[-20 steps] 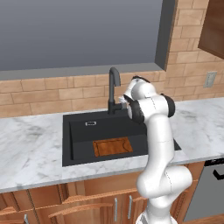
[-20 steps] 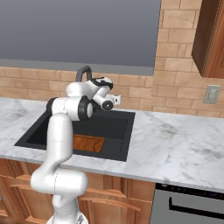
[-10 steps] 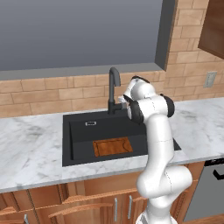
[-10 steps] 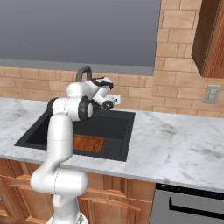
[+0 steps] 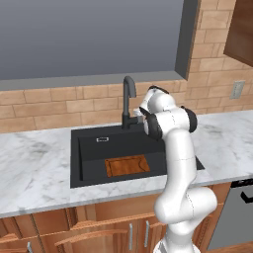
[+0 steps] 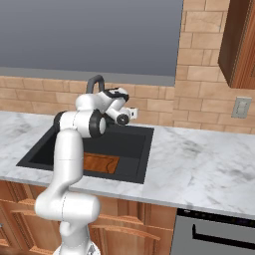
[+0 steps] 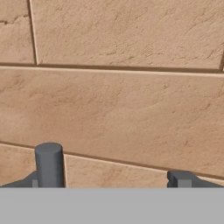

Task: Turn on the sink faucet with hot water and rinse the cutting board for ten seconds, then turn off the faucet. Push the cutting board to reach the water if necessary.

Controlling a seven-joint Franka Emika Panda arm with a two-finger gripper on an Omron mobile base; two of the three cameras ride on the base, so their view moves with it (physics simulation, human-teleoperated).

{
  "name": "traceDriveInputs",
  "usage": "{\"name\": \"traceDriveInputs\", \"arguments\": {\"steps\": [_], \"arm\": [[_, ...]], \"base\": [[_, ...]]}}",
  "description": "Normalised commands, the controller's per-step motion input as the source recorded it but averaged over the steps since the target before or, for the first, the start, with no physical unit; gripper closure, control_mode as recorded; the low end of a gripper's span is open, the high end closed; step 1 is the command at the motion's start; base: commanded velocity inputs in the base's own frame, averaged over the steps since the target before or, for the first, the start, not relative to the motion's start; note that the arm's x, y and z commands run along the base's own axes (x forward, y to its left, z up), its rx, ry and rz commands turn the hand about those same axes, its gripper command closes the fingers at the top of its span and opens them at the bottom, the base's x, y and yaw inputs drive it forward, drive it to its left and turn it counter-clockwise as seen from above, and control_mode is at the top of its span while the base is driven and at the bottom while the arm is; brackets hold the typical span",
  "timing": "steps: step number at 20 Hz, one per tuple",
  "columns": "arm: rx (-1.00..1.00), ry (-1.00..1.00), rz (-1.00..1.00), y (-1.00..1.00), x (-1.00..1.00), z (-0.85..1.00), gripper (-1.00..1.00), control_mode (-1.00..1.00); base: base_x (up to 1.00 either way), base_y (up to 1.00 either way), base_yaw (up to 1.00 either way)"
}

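The black sink (image 5: 89,148) is set in the marble counter, with the reddish-brown cutting board (image 5: 127,165) lying flat on its floor at the front right. The board (image 6: 99,163) sits partly behind my arm in the right base view. The black gooseneck faucet (image 5: 127,99) rises at the basin's rear edge. My gripper (image 5: 137,114) hovers just right of the faucet's base and points at the brick wall. In the hand view the gripper (image 7: 107,181) is open, and a short grey cylinder (image 7: 49,164), seemingly the lever handle, stands by its left fingertip. The water is out of view.
A brick backsplash (image 5: 59,106) runs behind the sink under a large window. Marble counter (image 6: 199,159) stretches to the right. A wall outlet (image 6: 242,107) and a wooden upper cabinet (image 6: 239,45) are at the far right, with an oven front (image 6: 219,234) below.
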Motion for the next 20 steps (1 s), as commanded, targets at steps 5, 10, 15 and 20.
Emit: {"name": "traceDriveInputs", "arguments": {"steps": [5, 10, 15, 20], "arm": [[0.00, 0.00, 0.00, 0.00, 0.00, 0.00, 1.00, -1.00], [0.00, 0.00, 0.00, 0.00, 0.00, 0.00, 1.00, -1.00], [0.00, 0.00, 0.00, 0.00, 0.00, 0.00, 1.00, -1.00], [0.00, 0.00, 0.00, 0.00, 0.00, 0.00, 1.00, -1.00]], "base": [[0.00, 0.00, 0.00], [0.00, 0.00, 0.00], [0.00, 0.00, 0.00], [0.00, 0.00, 0.00]]}}
